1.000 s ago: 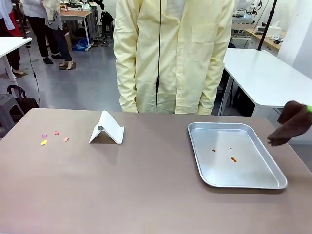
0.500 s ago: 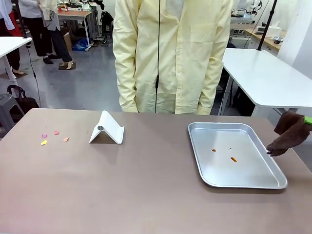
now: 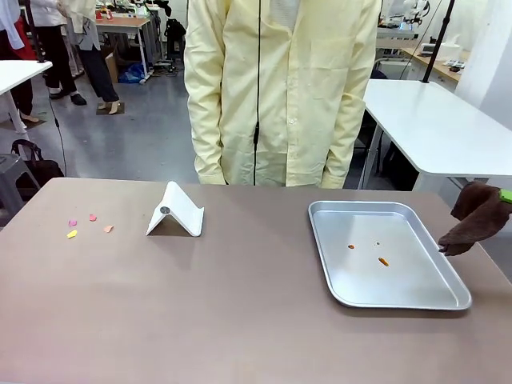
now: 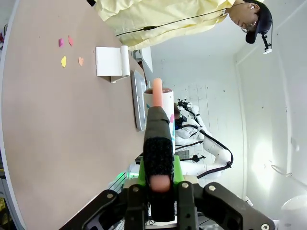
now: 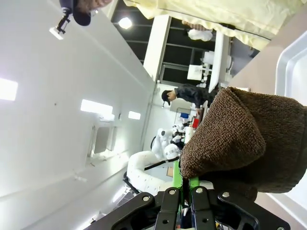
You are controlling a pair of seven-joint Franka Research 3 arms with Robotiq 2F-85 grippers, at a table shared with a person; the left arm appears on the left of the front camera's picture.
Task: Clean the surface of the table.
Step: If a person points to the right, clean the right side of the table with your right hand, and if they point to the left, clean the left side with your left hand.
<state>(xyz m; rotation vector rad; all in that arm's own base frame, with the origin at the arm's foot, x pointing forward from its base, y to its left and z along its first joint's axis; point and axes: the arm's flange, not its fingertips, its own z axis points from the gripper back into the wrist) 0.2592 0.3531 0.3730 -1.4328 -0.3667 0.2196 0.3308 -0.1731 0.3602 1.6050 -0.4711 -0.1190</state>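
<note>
The near stretch of the large matte taupe table (image 3: 240,320) lies bare, so we judge the cleaning has little to do there.

In the left wrist view our left gripper (image 4: 158,167) is closed, its green pads pressed on either side of a black-handled tool with a salmon-pink tip (image 4: 158,129). It hangs clear of the tabletop, which we read as the tool being kept ready rather than working.

At the right edge, our right gripper (image 5: 184,184) is clamped on a dark brown knitted cloth (image 3: 476,218), which hangs bunched from the fingers. The cloth sits just beside the right rim of the shiny silver rectangular metal tray (image 3: 416,280); we cannot tell whether its tip touches the rim. It is probably held there to wipe.

The tray lies on the right half of the table and holds a few small orange crumbs (image 3: 383,261), so it looks to us like the place for collected bits.

Further back on the left lie small pink, orange and yellow scraps (image 3: 108,229), the mess not yet cleared, with a white folded tent-shaped stand (image 3: 178,212) near them on their right.

At the far side a person in a pale yellow coat (image 3: 280,88) stands close to the table, arms down.
</note>
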